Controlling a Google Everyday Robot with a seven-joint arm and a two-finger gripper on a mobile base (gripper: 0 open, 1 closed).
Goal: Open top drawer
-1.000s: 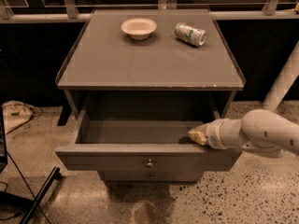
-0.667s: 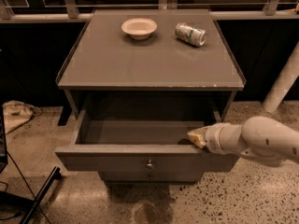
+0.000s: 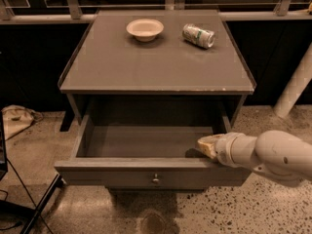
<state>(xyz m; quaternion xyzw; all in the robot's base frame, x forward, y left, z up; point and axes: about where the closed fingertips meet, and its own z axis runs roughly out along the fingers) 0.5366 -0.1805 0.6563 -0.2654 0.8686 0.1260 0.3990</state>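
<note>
The top drawer point(image 3: 112, 175) stands pulled well out from under the bench point(image 3: 156, 69), its knob point(image 3: 155, 180) facing us, so we judge the opening all but done. At its right front inner corner sits our end effector point(image 3: 207, 146); we cannot tell whether it is open or closed. The next move calls for lifting clear. Since the earlier frame, drawer and end effector have come a little further out.

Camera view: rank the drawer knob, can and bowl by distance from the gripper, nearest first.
The gripper is inside the open top drawer, at its right front corner.
1. Knob: centre of the drawer front, just left of the gripper and lower.
2. Can: lying at the back right of the cabinet top.
3. Bowl: at the back of the top, left of the can.
</note>
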